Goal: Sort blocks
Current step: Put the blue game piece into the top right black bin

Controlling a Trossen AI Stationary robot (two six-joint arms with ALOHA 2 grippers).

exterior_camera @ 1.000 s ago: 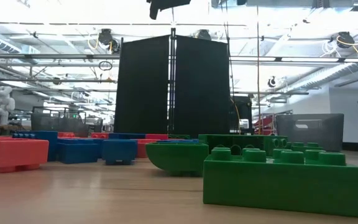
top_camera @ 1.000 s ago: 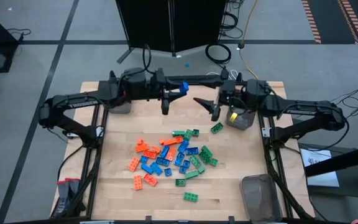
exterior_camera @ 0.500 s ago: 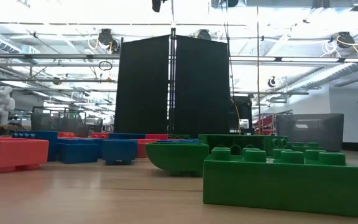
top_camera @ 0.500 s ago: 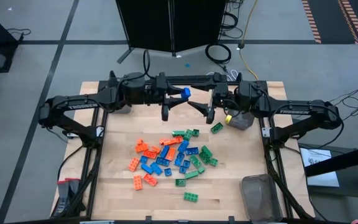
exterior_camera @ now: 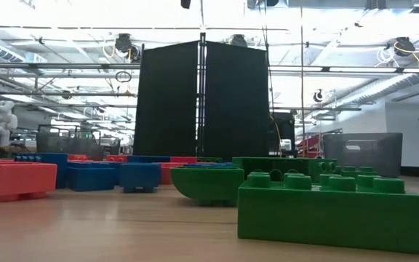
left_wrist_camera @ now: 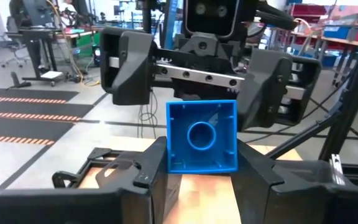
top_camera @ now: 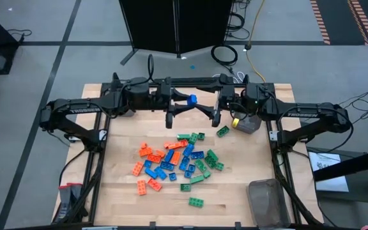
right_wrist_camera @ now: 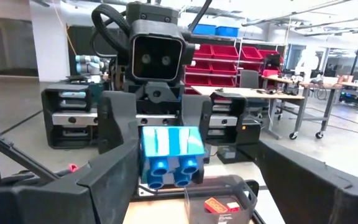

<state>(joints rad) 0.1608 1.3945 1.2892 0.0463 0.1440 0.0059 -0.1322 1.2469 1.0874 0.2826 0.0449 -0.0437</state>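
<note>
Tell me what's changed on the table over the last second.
The left gripper, shut on a blue block, carried it further toward the right arm. The right gripper, jaws open, pulled in to face it, so the two now meet above the table's far side. The block pile and grey bins stayed put.

Bright overhead ceiling lights [exterior_camera: 217,14] glare white in the low view, where the nearest green studded plastic brick [exterior_camera: 333,211] looks softly blurred.
</note>
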